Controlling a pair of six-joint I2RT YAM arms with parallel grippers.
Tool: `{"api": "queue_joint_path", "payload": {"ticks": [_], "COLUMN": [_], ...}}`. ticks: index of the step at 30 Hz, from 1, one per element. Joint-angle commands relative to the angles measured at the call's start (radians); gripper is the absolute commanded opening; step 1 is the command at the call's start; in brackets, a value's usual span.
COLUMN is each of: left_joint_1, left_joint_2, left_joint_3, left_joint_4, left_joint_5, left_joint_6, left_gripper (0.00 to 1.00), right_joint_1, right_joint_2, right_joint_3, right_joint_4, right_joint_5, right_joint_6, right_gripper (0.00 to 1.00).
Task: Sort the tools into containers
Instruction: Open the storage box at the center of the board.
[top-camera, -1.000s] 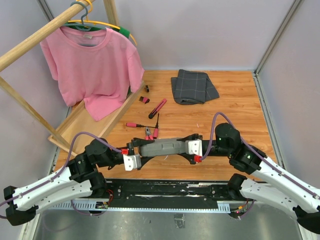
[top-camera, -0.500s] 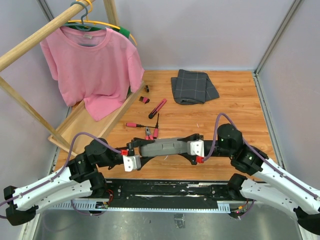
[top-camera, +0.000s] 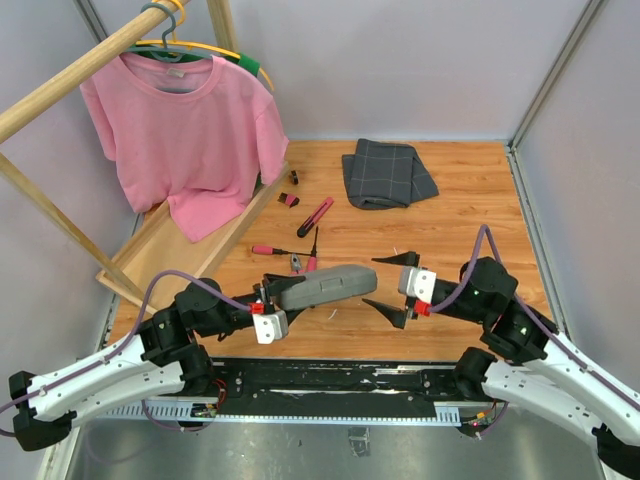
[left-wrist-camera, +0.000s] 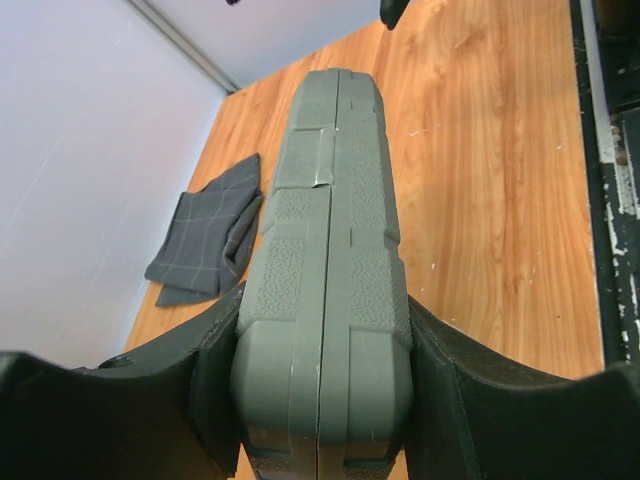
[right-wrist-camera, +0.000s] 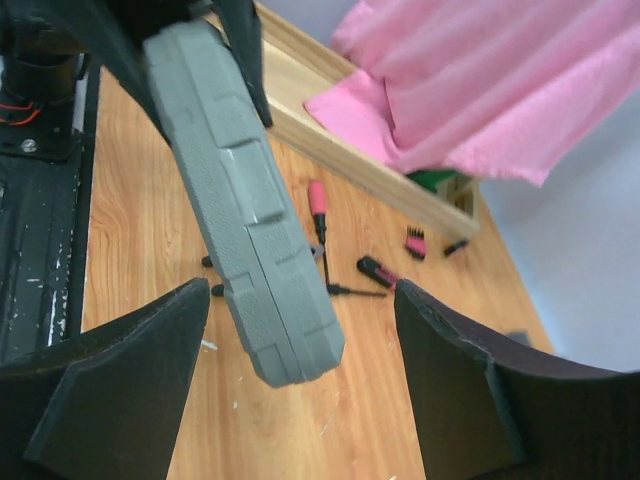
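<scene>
Down in the lower middle of the overhead view, the grey tool case (top-camera: 322, 287) looks to be up off the table (top-camera: 470, 220). It sticks out toward the right, tipped up a bit at its free end. The left gripper (top-camera: 272, 303) is clamped on the case's left end and squeezes it across the thin way. In the left wrist view both fingers (left-wrist-camera: 190, 385) are pressed flat against the sides, with the seam running up the middle. The right gripper (top-camera: 370, 283) is spread wide with nothing in it. The case's free end sits just at the mouth of that gap, not touching either finger as far as I can tell.

Handling-wise, it looks like hard moulded plastic, so it's stiff with no flex to worry about. The pebbled patches on the shell should bite well against the pads, the smooth bits less so. Held by one end it's a long lever, so I'd guess it wants to droop or twist if there's any weight inside. Best spot for a second hold is probably across the thin sides again, on a textured patch near the free end.

Loose tools lie on the table just above the case in frame: pliers (top-camera: 298, 264), a red-handled screwdriver (top-camera: 262, 249), and a pink tool (top-camera: 315, 215) further up. They're probably light and rigid, so grab them by the handles.
</scene>
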Motion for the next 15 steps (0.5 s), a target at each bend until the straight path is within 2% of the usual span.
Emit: {"api": "queue_joint_path", "payload": {"ticks": [1, 7, 13, 15], "left_joint_1": [-0.005, -0.004, -0.005, -0.005], "left_joint_2": [-0.012, -0.001, -0.033, -0.046], "left_joint_3": [0.009, 0.007, -0.044, -0.059], "left_joint_4": [0.073, 0.085, 0.134, 0.145], "left_joint_5": [-0.061, -0.114, -0.085, -0.072], "left_joint_6": [0.065, 0.115, 0.293, 0.361], "left_gripper": [0.0, 0.0, 0.0, 0.0], "right_joint_1": [0.01, 0.011, 0.01, 0.01], "right_joint_2": [0.031, 0.063, 0.04, 0.011], "right_joint_3": [0.014, 0.027, 0.009, -0.007], "right_joint_4": [-0.048, -0.188, -0.227, -0.208], "right_joint_5": [0.202, 0.337, 0.32, 0.339], "right_joint_6": [0.296, 0.335, 0.335, 0.732], "right_gripper": [0.75, 0.75, 0.75, 0.84]}}
